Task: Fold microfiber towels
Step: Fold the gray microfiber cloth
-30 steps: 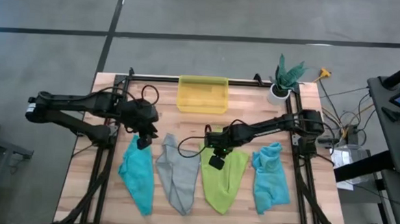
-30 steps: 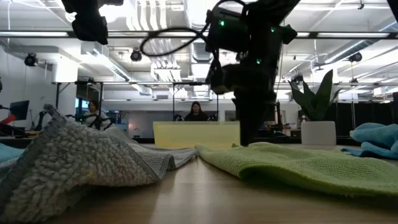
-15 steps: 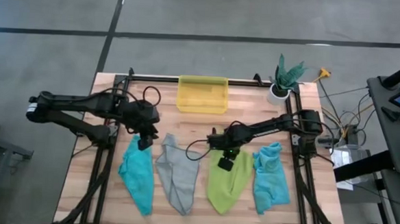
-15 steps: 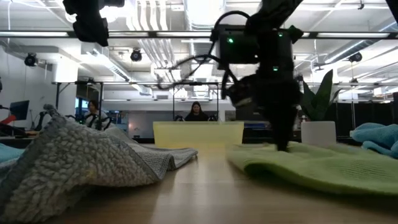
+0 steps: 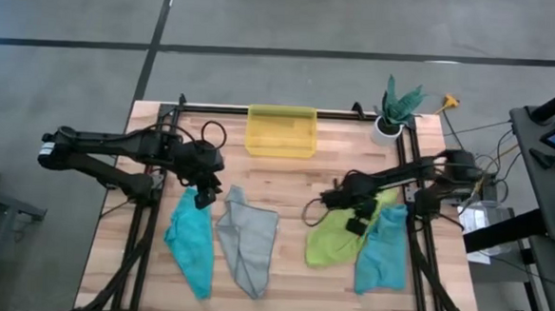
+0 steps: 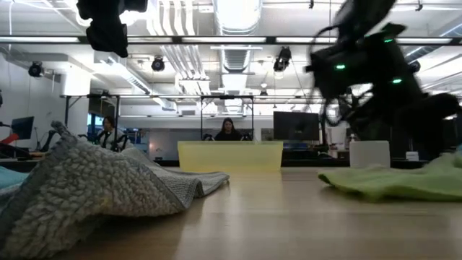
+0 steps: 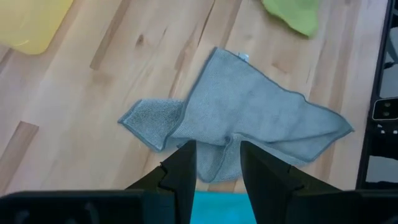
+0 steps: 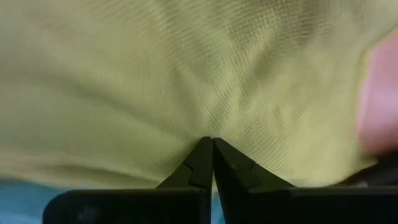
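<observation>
While the wooden table (image 5: 286,180) carries all four cloths, the largest of them, the lime green towel (image 5: 330,242), lies bunched toward the right, its far edge overlapping a teal towel (image 5: 384,256). In the right wrist view this green cloth (image 8: 186,74) fills the space directly ahead of the fingertips, with a strip of teal at the lower corner. The right gripper (image 5: 357,223) sits over the boundary between green and teal; its fingers (image 8: 200,163) are pressed tip to tip, and the green fabric puckers to a point exactly where they meet, so a pinch of that cloth is held.

A light grey towel (image 5: 246,240) lies crumpled near the table's middle, well apart from the green one. In the left wrist view the grey cloth (image 7: 249,115) spreads just beyond the fingertips, one corner folded over itself, and a tip of the green towel (image 7: 292,15) shows far beyond it.

A second teal towel (image 5: 190,241) lies beside the grey one on its left. The left gripper (image 5: 204,197) hangs well above that cloth's upper corner. Its fingers (image 7: 185,168) stand partly apart, with grey cloth seen through the gap and a band of teal (image 7: 217,208) well below them; they do not grip the teal corner.

A yellow bin (image 5: 281,130) stands at the far edge, and a small potted plant (image 5: 394,109) at the far right corner.
</observation>
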